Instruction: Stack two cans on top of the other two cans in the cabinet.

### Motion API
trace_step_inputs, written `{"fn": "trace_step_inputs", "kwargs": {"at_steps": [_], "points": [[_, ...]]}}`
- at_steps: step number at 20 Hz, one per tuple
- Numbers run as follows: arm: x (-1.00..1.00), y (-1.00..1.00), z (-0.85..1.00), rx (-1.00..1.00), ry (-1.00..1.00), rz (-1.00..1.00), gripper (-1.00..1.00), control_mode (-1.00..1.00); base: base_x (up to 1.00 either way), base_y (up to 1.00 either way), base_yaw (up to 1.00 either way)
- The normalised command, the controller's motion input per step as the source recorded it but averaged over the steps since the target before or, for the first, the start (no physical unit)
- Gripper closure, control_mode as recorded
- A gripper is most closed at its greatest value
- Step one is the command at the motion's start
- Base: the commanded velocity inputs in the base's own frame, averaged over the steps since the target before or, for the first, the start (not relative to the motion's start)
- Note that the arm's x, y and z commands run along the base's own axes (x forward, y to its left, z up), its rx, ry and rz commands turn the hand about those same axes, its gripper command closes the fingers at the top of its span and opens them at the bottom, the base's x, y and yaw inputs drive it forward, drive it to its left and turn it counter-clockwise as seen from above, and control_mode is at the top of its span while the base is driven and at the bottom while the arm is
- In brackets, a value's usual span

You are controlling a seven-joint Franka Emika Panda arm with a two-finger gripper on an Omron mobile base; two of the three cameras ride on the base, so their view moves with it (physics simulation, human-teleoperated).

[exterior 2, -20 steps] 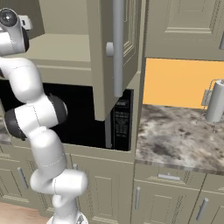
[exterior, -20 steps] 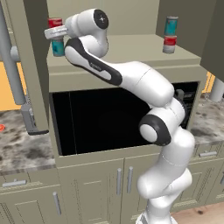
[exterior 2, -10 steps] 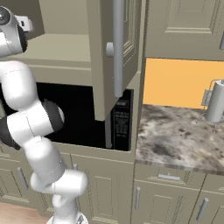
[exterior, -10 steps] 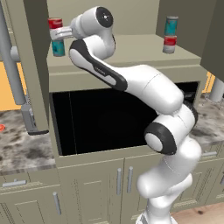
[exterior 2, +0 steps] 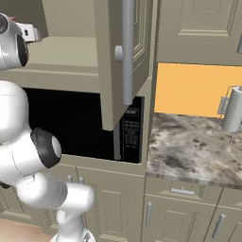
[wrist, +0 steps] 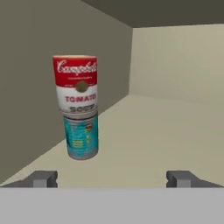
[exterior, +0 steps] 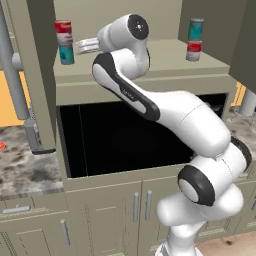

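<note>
Kitchen: beige cupboards all round, with a dark microwave [exterior: 145, 135] set under the cabinet [exterior: 150, 70] and a mottled stone counter [exterior 2: 198, 151] off to my right.
Cabinet: open-fronted, with a flat beige shelf and a plain back; its door [exterior 2: 120, 56] hangs swung out on the right, long grey handle facing the right base view.
Left stack: a red can [exterior: 63, 29] stands upright on a teal can [exterior: 65, 52] at the left end of the shelf, close to the side wall. In my hand view the red can [wrist: 75, 85], labelled tomato, sits squarely on the teal one [wrist: 81, 138].
Right stack: at the far right end of the shelf, a teal can [exterior: 195, 29] stands on a red one with a white band [exterior: 193, 50], well apart from the left pair.
My claw: my gripper [exterior: 80, 46] reaches in level over the shelf, just beside the left stack but not touching it. In the hand view my gripper [wrist: 112, 178] is spread wide, fingertips [wrist: 43, 178] far apart, with nothing held between them.
Stack against claw: the left stack stands ahead of me and off to the left of my line, within the gap of my fingers.
Right counter: a grey cylinder [exterior 2: 232, 109] stands near the orange wall [exterior 2: 194, 87].
</note>
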Motion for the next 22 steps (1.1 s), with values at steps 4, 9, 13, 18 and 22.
{"fn": "trace_step_inputs", "kwargs": {"at_steps": [4, 9, 13, 18, 22], "points": [[-0.65, -0.32, -0.12, 0.01, 0.16, -0.13, -1.00, -1.00, 0.00, 0.00, 0.00], [-0.65, -0.22, -0.19, 0.00, 0.22, -0.17, -1.00, -1.00, 0.00, 0.00, 0.00], [-0.64, -0.19, -0.23, 0.00, 0.24, -0.17, -1.00, -1.00, 0.00, 0.00, 0.00], [-0.68, -0.22, -0.27, 0.00, 0.23, -0.12, -1.00, -1.00, 0.00, 0.00, 0.00], [-0.57, -0.30, -0.48, 0.00, 0.16, -0.05, -1.00, -1.00, 0.00, 0.00, 0.00]]}}
